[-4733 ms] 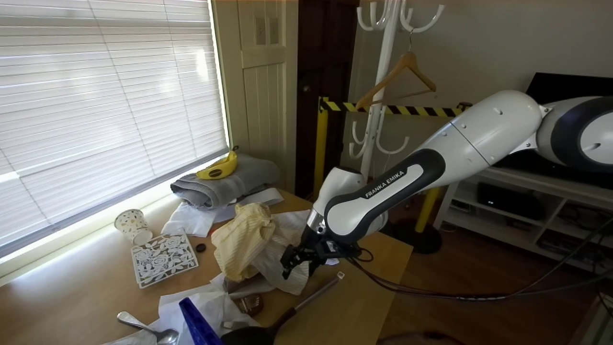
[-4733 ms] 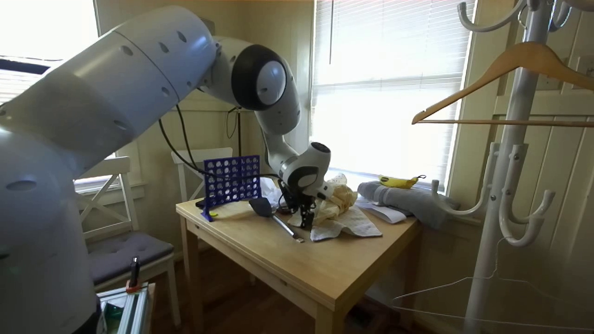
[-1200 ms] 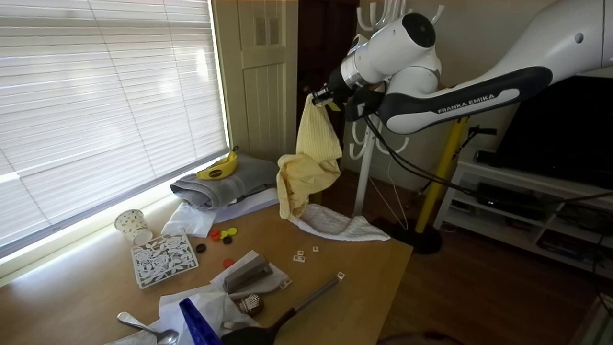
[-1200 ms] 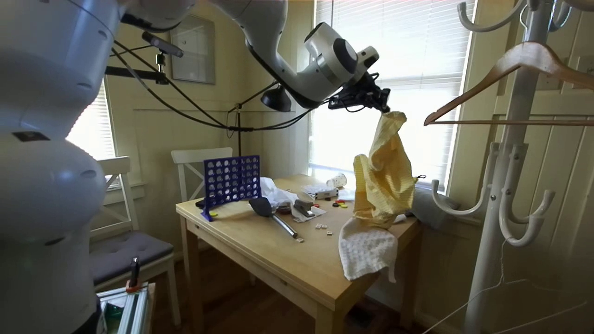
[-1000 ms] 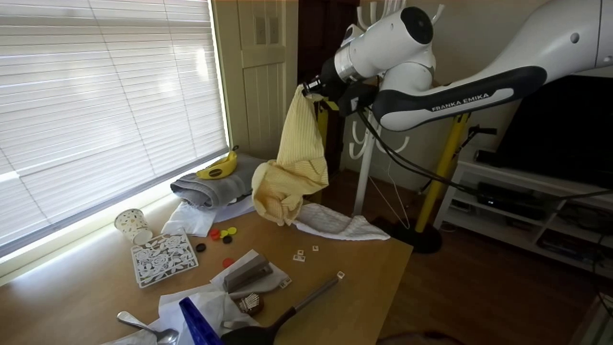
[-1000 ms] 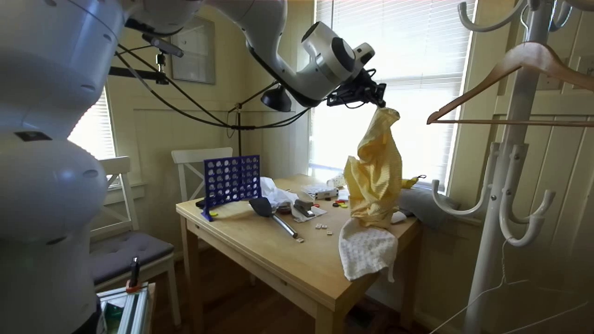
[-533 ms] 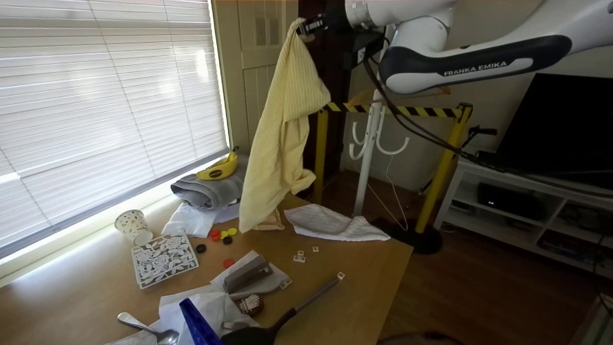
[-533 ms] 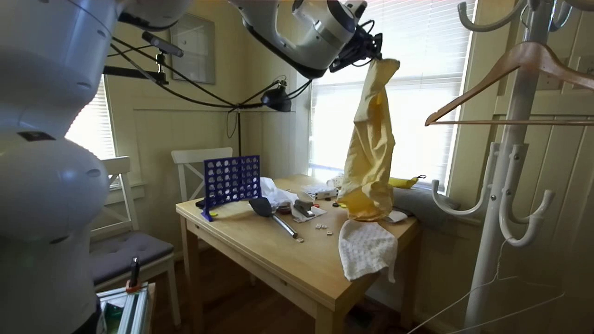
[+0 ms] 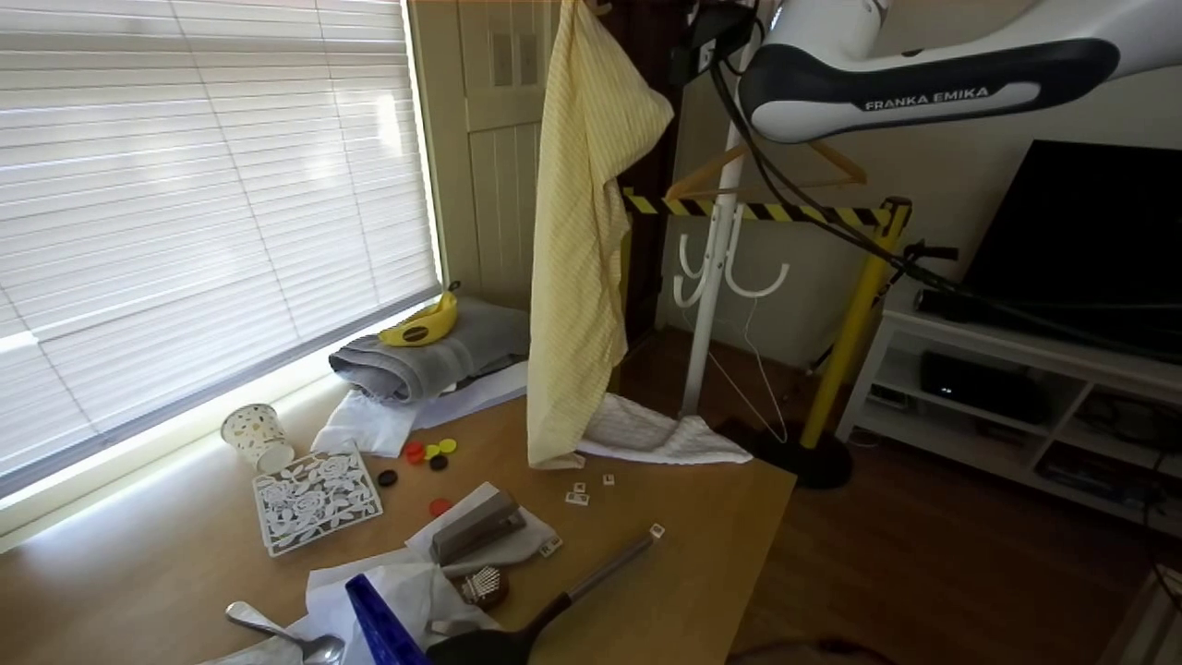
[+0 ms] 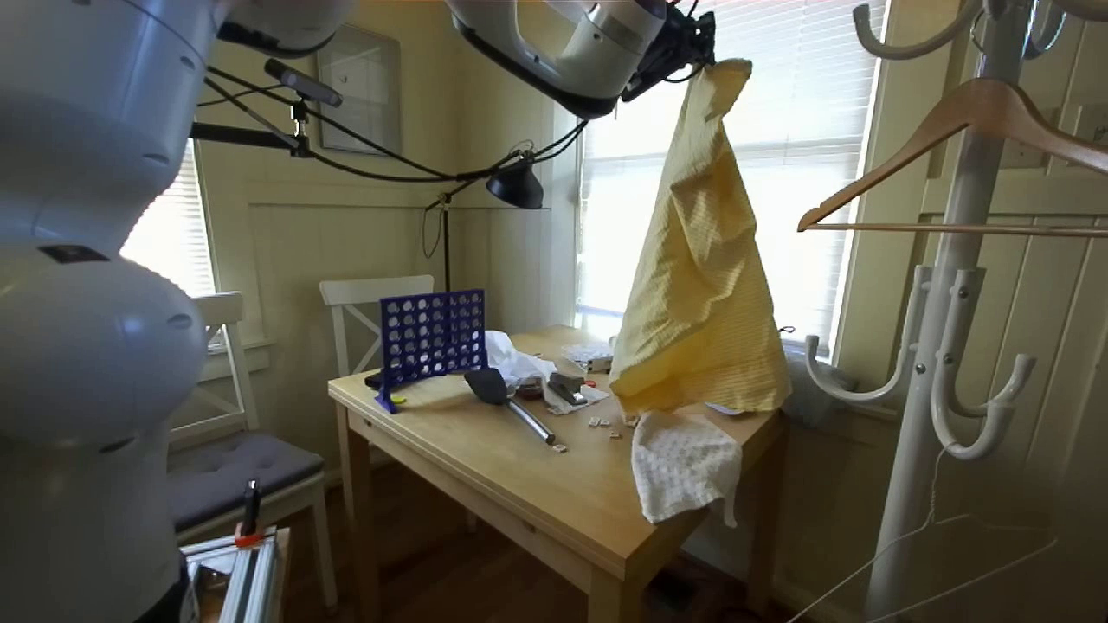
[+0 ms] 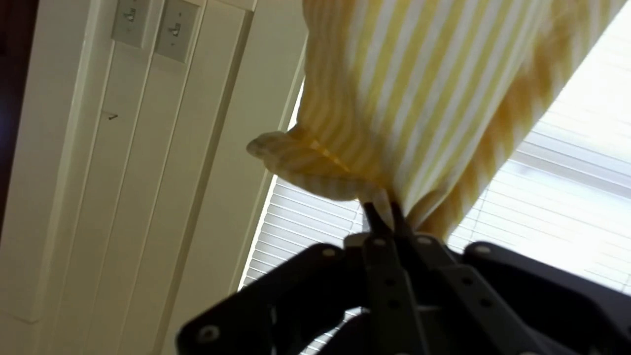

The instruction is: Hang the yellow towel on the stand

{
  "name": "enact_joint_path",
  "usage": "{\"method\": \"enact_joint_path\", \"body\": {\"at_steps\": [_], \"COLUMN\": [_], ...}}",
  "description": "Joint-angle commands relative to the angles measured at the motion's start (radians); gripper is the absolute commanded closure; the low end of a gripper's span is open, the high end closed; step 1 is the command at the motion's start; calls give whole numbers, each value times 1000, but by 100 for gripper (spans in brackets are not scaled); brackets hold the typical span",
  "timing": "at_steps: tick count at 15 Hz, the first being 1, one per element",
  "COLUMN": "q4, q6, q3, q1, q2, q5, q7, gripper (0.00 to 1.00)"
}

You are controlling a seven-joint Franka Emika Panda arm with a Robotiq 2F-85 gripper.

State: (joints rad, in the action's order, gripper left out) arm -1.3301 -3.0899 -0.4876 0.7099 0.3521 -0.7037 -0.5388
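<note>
The yellow towel (image 9: 582, 249) hangs unfolded in the air above the table's far corner, in both exterior views. My gripper (image 11: 387, 209) is shut on its upper part; a fold of cloth is pinched between the fingertips in the wrist view. In an exterior view the gripper (image 10: 708, 59) sits high before the window, with the towel (image 10: 701, 268) draped below it. Whether the lowest edge touches the table is unclear. The white stand (image 10: 917, 467) with curved hooks is apart from the towel, to its right in both exterior views. A wooden hanger (image 10: 995, 108) hangs on the stand.
On the table (image 9: 683, 591) lie a white cloth (image 9: 656, 432), a stapler (image 9: 478, 528), a spatula (image 9: 609, 568) and small tiles. A grey towel (image 9: 406, 369) with a banana-shaped pouch rests by the window. A barrier tape (image 9: 813, 214) runs behind the stand; a wire hanger dangles low.
Earlier the yellow towel lay crumpled on the table with my gripper beside it. It has since been gripped and lifted. Over the last second the gripper has risen and the towel has unfolded downward.
</note>
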Motion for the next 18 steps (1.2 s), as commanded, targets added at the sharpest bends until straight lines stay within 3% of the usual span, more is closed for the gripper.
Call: {"method": "enact_joint_path", "body": {"at_steps": [1,8,13,18], "q4": [36,353,527,595], "q6": [-1,49,235,440], "q3": [-23,-261,-440,-608], "q1": [-1,-23,4,53], "q2": [24,192,282,318], "q5": [-7,7,-25,-58], "q7": [-17,-150,-234,-322], "gripper": [100,100,100,100]}}
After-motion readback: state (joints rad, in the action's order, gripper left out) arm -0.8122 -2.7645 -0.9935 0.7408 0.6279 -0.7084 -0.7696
